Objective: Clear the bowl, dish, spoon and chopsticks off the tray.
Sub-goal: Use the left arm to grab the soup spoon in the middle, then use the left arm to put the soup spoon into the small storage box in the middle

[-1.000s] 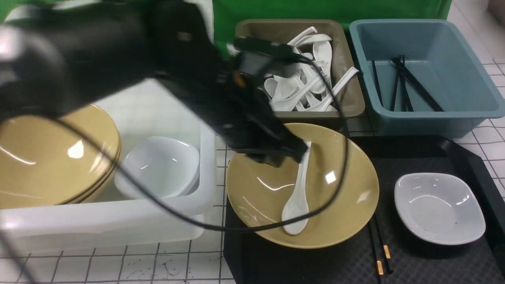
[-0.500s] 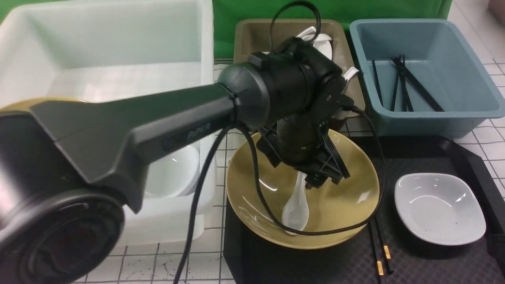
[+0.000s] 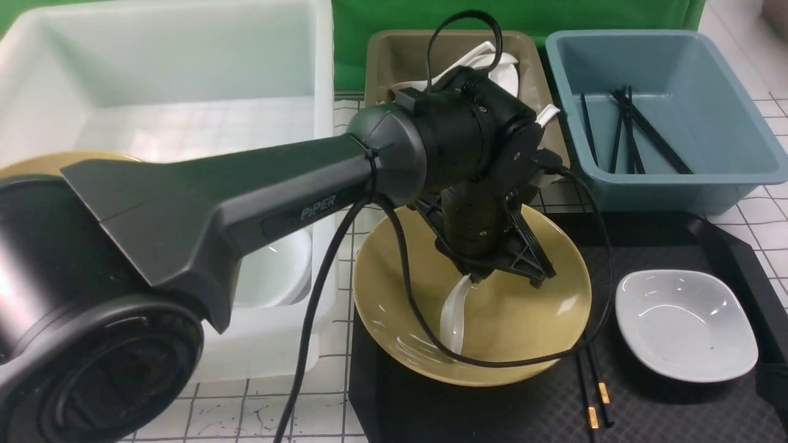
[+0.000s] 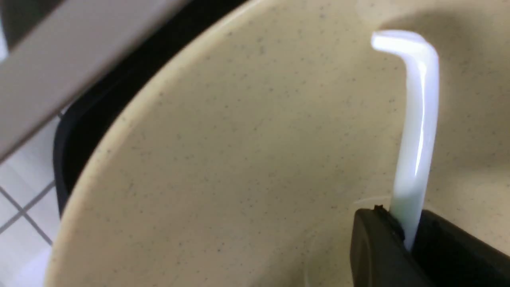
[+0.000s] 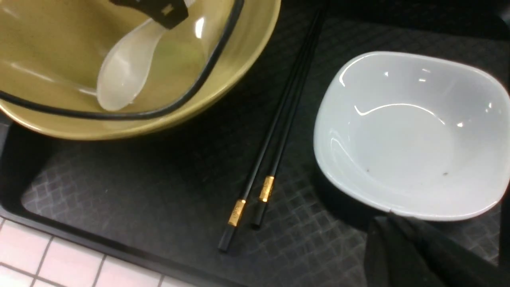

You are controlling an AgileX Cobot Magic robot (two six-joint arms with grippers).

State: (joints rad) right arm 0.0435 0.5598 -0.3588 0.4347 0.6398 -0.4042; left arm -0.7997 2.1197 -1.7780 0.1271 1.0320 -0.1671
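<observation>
Black tray (image 3: 665,400) lower right in front view, tan bowl (image 3: 529,320) on its left end, white dish (image 3: 686,324) at right, chopsticks (image 3: 594,394) between, spoon (image 3: 452,317) in bowl, handle pinched by down-pointing left gripper (image 3: 477,278), clamp clear only from left wrist, right gripper (image 5: 440,247) barely visible, state unclear.

One readable mark only: "PiPER", in pale grey letters with a lowercase "i". It stands on the side of the dark forearm link of the left arm (image 3: 246,184), seen in the front view. It runs along the link, just beside where the black cable (image 3: 320,271) crosses. The gold bands (image 5: 236,207) on the chopsticks (image 5: 279,115) may be marked, but it's too small to read.
</observation>
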